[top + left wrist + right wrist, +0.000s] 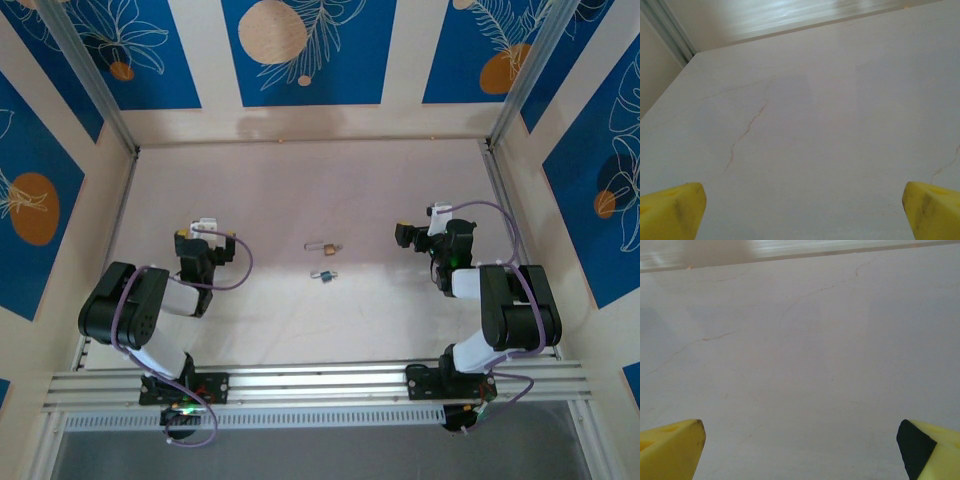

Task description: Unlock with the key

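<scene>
Near the middle of the surface (pixel 300 190): the key (pixel 324 276) lies flat, silvery with a bluish head, and no claw touches it.
Padlock (pixel 322 246): small brass body, lying just behind the key, with a little gap between them.
Left claw (pixel 205 236): spread wide, holding nothing, to the left of the key and well apart from it.
Right claw (pixel 422 230): spread wide too, holding nothing, to the right of the padlock, well apart.
Yellow fingers (pixel 670 210): bare surface lies between them in each wrist view.
</scene>
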You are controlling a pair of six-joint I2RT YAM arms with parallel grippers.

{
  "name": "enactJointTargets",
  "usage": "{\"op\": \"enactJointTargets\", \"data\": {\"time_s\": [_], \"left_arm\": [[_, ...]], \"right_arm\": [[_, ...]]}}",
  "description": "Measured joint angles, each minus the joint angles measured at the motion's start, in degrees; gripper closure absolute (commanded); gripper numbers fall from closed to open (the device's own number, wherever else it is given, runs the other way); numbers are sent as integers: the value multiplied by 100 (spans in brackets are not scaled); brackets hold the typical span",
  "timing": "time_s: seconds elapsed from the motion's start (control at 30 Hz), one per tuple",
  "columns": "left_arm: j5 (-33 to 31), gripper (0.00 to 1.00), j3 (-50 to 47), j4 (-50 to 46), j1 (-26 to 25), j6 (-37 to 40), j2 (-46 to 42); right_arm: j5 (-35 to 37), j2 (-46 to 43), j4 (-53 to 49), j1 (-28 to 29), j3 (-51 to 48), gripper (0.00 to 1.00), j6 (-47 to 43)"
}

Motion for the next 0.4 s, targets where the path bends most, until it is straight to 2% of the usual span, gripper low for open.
{"op": "enactJointTargets", "data": {"time_s": [0.4], "left_arm": [[4, 0, 66, -68, 42, -4, -2]], "right_arm": [[11, 0, 0, 33, 0, 1, 0]]}}
